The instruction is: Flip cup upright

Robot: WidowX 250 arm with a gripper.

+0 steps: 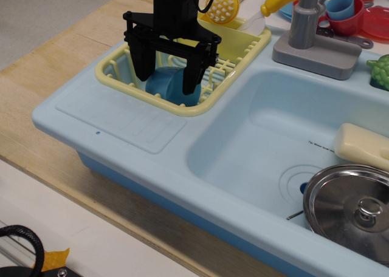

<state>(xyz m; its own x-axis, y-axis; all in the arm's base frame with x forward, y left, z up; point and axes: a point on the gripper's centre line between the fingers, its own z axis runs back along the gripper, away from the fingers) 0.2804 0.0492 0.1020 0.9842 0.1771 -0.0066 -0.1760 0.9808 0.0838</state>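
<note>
Currently the blue cup [165, 85] lies on its side in the yellow dish rack [119, 70] on the left of the light-blue toy sink [243, 149]. Black gripper [164, 76] spread wide, one finger either side of the cup; contact unclear, nothing held. Steel pot lid [352, 210] in the basin.

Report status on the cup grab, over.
Gripper open, fingers straddling the blue cup. Cup on its side in the yellow dish rack, not yet gripped. Rack ribs close around it; nothing else blocking.
</note>
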